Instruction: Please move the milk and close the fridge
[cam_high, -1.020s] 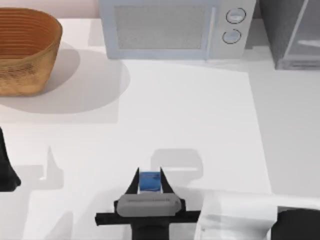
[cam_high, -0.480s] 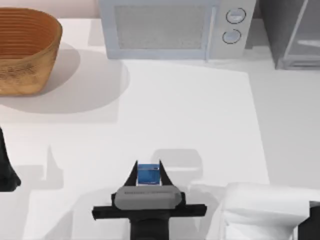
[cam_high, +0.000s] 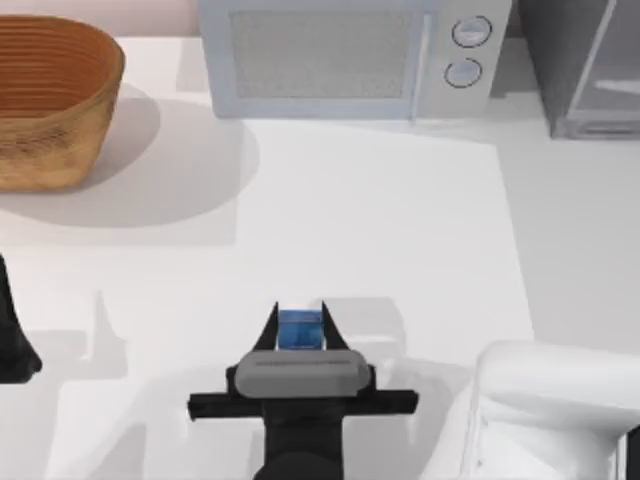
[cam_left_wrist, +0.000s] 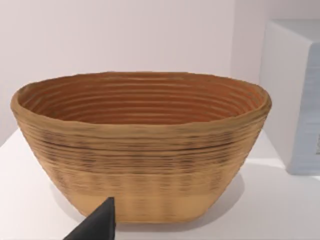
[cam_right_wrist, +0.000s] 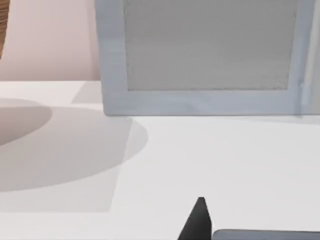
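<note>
The milk (cam_high: 300, 331), a small carton with a blue top, sits low in the middle of the top view between two dark fingers. My right gripper (cam_high: 300, 314) is shut on it, one finger against each side. A shadow falls on the table just to the right. One dark fingertip (cam_right_wrist: 199, 220) of this gripper shows in the right wrist view, pointing toward the white microwave (cam_right_wrist: 200, 55). The fridge (cam_high: 575, 70), grey with a pale-framed glassy door, stands at the back right corner. My left arm (cam_high: 12, 335) is parked at the left edge.
The white microwave (cam_high: 340, 60) with two round knobs stands at the back centre. A woven basket (cam_high: 50, 100) sits at the back left, and the left wrist view looks straight at the basket (cam_left_wrist: 140, 145). Open tabletop lies between the milk and the fridge.
My right gripper has carried the milk away from the table's front edge toward the back. The arm's white link has shifted right. The left arm has not moved.
</note>
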